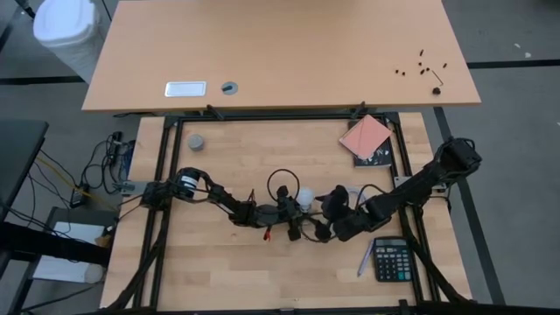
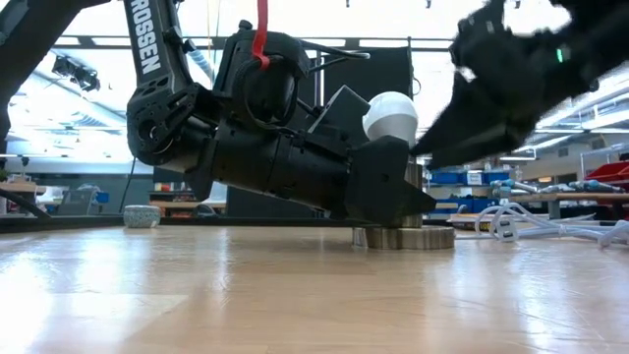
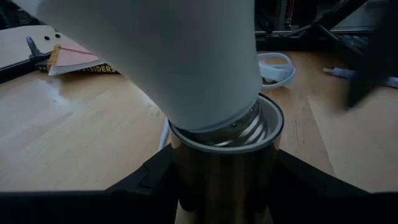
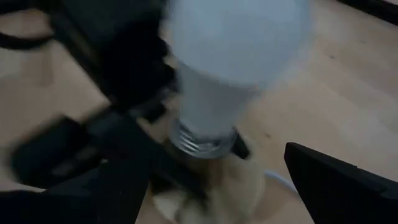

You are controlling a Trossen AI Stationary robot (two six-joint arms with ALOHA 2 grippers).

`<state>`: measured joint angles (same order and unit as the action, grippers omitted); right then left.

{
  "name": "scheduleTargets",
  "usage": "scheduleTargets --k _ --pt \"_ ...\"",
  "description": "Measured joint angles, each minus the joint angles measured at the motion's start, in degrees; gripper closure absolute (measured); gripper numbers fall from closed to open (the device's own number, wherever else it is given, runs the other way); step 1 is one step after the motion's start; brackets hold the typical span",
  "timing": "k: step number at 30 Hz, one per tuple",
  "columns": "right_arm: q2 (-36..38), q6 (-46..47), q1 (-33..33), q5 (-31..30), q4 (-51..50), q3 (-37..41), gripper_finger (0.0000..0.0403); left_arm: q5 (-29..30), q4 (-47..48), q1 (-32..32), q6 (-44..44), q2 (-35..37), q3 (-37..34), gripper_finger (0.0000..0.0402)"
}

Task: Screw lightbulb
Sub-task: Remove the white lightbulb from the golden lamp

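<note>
Both dark arms reach low toward the middle of the desk, folded at the elbows. The left hand (image 1: 294, 219) lies nearly level just above the desk, its fingers (image 3: 146, 180) spread partway around something. The right hand (image 1: 325, 208) angles down from the right, fingers (image 4: 336, 180) spread wide, gripping nothing.

Bright backlight from the far room silhouettes the arms in the low view, the table (image 2: 295, 295) shows soft glare, and the right wrist view is motion-blurred.
</note>
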<state>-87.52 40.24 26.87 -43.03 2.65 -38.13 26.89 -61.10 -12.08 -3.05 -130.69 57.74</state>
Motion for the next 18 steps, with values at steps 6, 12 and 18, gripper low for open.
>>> scheduleTargets --k 6,12,18 --pt "-0.2 -7.0 -0.4 -2.7 26.7 11.0 0.0049 -0.1 0.0 0.0 0.0 0.0 0.0 0.0213" --pt "-0.3 -12.4 -2.9 1.4 35.0 13.8 0.0072 -0.2 -0.3 0.0 0.0 0.0 0.0 0.0213" --pt "-0.4 -12.8 -7.6 10.6 36.5 13.8 0.0090 -0.2 -0.4 0.0 0.0 0.0 0.0 0.0213"
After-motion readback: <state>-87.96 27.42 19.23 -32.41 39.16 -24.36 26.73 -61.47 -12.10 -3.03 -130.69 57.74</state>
